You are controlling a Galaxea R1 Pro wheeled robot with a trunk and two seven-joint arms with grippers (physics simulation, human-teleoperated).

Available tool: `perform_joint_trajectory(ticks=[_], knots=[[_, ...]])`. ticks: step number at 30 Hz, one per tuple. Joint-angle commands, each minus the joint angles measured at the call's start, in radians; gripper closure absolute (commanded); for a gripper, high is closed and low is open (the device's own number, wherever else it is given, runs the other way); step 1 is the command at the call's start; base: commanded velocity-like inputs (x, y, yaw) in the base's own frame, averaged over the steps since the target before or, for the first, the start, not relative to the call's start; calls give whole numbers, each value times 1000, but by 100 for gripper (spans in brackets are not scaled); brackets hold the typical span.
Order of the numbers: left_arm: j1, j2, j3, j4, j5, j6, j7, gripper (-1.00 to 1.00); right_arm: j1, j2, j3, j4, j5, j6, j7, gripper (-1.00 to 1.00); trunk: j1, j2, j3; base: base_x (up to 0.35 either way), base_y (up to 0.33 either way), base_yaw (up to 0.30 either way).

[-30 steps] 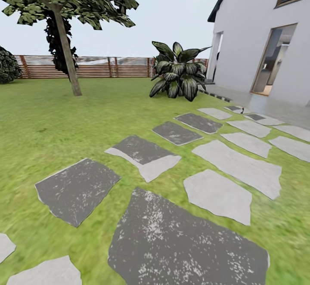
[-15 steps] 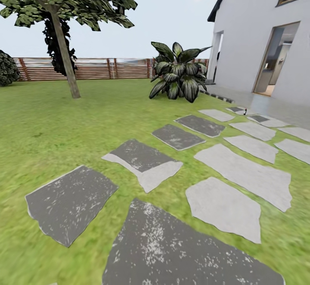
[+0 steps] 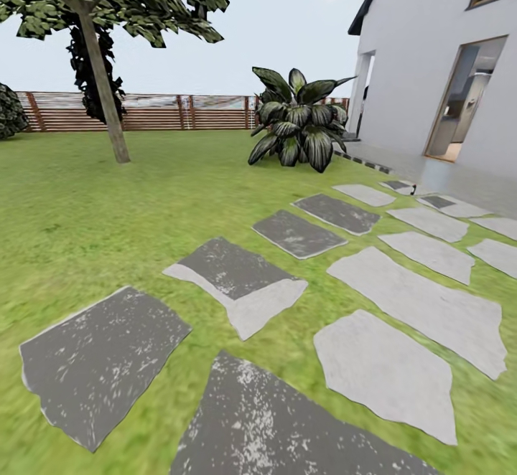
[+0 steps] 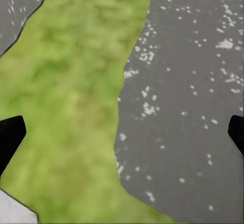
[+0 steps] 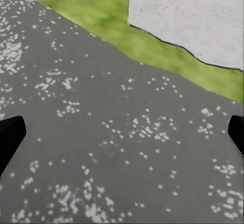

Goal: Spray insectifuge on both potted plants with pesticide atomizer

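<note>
The garden lawn (image 3: 108, 202) spreads ahead, crossed by grey stepping stones (image 3: 237, 281). The tiny dark thing by the far stones may be the pesticide atomizer, and the big broad-leaved bush near the house may be one of the potted plants. My left gripper (image 4: 122, 137) is open, with black fingertips (image 4: 10, 135) far apart at the picture's edges. It hangs over a grass strip beside a dark stone (image 4: 188, 107). My right gripper (image 5: 122, 137) is open too, above a dark speckled stone (image 5: 101, 132). A pale stone (image 5: 193, 16) lies beyond a band of grass. Nothing is between either pair of fingers.
A tree (image 3: 100, 80) stands at the far left before a brown slatted fence (image 3: 158, 113). A big broad-leaved dark bush (image 3: 298, 127) grows near the white house (image 3: 431, 66) and its open doorway (image 3: 463, 98). A tiny dark thing (image 3: 413, 189), too small to identify, sits by the far stones.
The whole head view has shifted as the robot rolls forward: the near stones slide down and outward and look larger. Nothing in the garden has moved by itself.
</note>
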Motion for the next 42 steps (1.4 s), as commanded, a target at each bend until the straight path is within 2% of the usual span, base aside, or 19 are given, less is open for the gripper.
perform_joint_trajectory(ticks=[1, 15, 42], knots=[[-1, 0, 2, 1, -2, -3, 0, -100, -1, 0, 0, 1, 1, -3, 0, -100, 0, 0, -1, 339, 0, 0], [-1, 0, 2, 1, -2, -3, 0, -100, -1, 0, 0, 1, 1, -3, 0, -100, 0, 0, -1, 339, 0, -47], [-1, 0, 2, 1, -2, -3, 0, -100, 0, 0, 0, 1, 1, -3, 0, -100, 0, 0, -1, 339, 0, -260]])
